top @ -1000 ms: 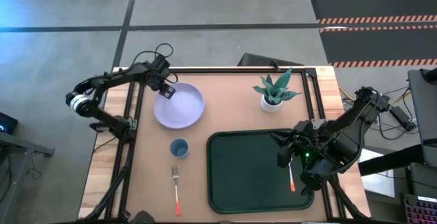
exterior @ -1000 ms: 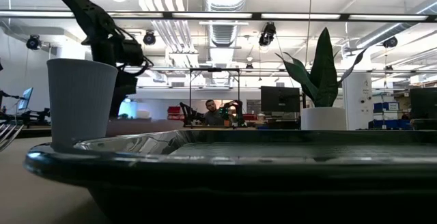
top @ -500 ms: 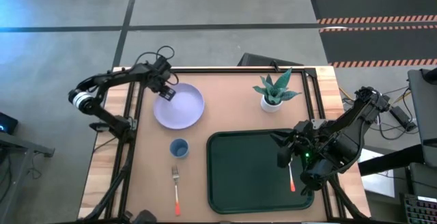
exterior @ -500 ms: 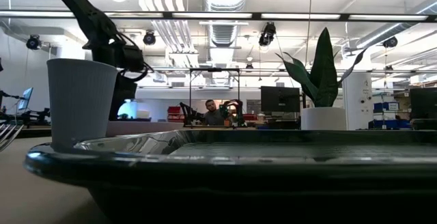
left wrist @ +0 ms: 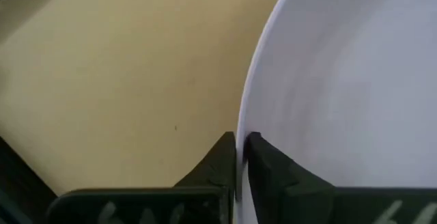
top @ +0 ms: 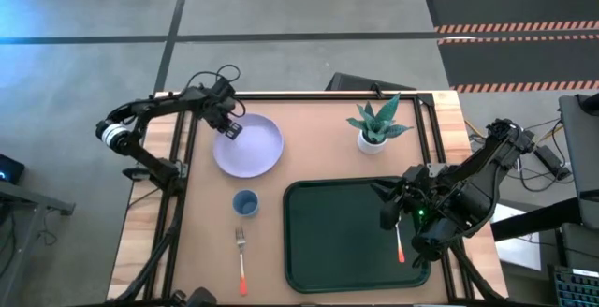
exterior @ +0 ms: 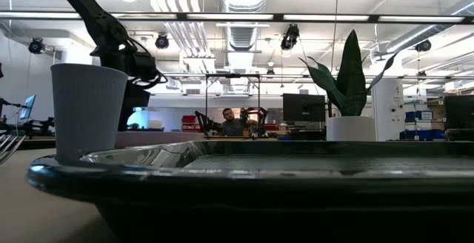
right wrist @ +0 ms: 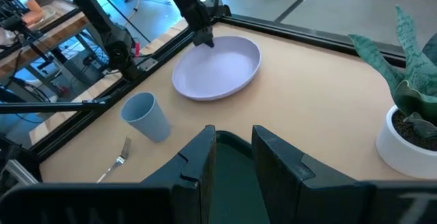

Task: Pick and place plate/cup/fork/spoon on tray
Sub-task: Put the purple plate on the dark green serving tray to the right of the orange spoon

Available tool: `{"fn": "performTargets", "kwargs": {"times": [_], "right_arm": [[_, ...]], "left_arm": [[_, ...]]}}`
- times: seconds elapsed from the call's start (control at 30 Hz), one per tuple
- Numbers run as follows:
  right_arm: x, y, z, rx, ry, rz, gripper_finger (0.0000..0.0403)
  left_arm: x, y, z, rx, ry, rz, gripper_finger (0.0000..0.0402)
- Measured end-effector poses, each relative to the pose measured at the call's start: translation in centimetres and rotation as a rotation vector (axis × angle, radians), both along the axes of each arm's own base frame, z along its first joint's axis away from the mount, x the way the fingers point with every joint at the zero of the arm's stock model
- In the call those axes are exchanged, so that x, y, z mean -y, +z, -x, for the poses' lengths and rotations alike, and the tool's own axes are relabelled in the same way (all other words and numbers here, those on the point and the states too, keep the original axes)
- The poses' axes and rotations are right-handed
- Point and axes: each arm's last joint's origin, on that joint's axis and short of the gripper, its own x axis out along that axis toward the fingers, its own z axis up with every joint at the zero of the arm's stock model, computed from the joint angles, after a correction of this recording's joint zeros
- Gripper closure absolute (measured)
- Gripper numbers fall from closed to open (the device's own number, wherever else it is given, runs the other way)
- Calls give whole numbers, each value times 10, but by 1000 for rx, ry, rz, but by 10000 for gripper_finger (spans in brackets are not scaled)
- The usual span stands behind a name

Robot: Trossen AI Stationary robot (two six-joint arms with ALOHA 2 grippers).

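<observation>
The pale lavender plate lies on the table at the far left, and my left gripper is shut on its rim. The blue cup stands upright just near of the plate. The fork lies flat near the front edge, left of the dark green tray. The spoon lies in the tray by its right rim, its bowl partly under my right arm. My right gripper hovers over the tray's right part, fingers apart with nothing between them. My left gripper pinches the plate's far-left rim between its two fingers, one finger outside the rim and the other over the plate's inner side. The fingers come slanting down from the table's far left corner, across the rim.
A white pot with a green plant stands at the far side, right of the plate and beyond the tray. Bare tabletop lies between plate, plant and tray. Black frame rails run along the table's left and right edges.
My left gripper has shifted slightly toward the near edge, settling at the plate's far-left rim. My right arm has kept still.
</observation>
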Motion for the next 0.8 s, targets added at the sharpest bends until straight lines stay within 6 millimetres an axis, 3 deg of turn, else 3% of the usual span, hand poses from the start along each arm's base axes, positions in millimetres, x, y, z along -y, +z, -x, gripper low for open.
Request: {"fn": "performTargets", "kwargs": {"times": [0.23,0.57,0.8], "right_arm": [[0,0,0,-3,3,6,317],[0,0,0,-3,4,6,317],[0,0,0,-8,8,14,317]], "left_arm": [[6,25,3,93,-10,-90,401],[17,102,16,377,54,-319,400],[31,146,17,666,-43,-285,400]]}}
